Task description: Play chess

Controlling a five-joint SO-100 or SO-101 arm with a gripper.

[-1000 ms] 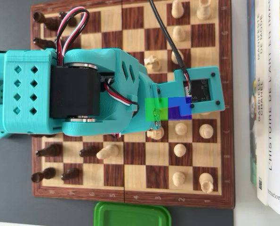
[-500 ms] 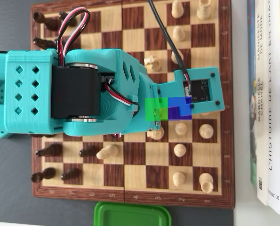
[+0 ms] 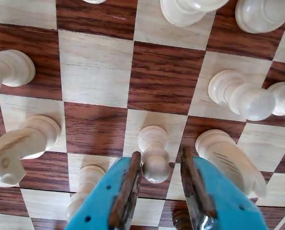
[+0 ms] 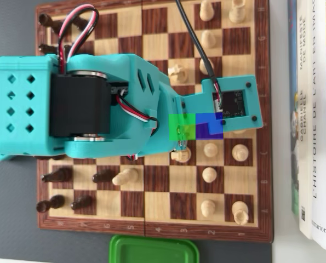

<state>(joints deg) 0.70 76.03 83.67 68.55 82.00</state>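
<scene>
Claw (image 3: 161, 179) nearest cam, jaws apart; white pawn (image 3: 154, 153) betw tips, ungripped, on chessboard (image 3: 96, 72).

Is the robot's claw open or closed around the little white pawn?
Open. In the wrist view the gripper has a gap between its fingers, and the white pawn stands upright in that gap, not squeezed.

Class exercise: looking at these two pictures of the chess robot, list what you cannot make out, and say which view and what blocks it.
- Overhead view: the turquoise plastic robot arm covers the middle of the wooden chessboard; pieces beneath are hidden.
- Overhead view: the gripper's fingertips are under the arm.
- Wrist view: the cream wooden pawn stands between the turquoise gripper; contact unclear.
- Wrist view: cream pieces at the top edge are cut off.
</scene>
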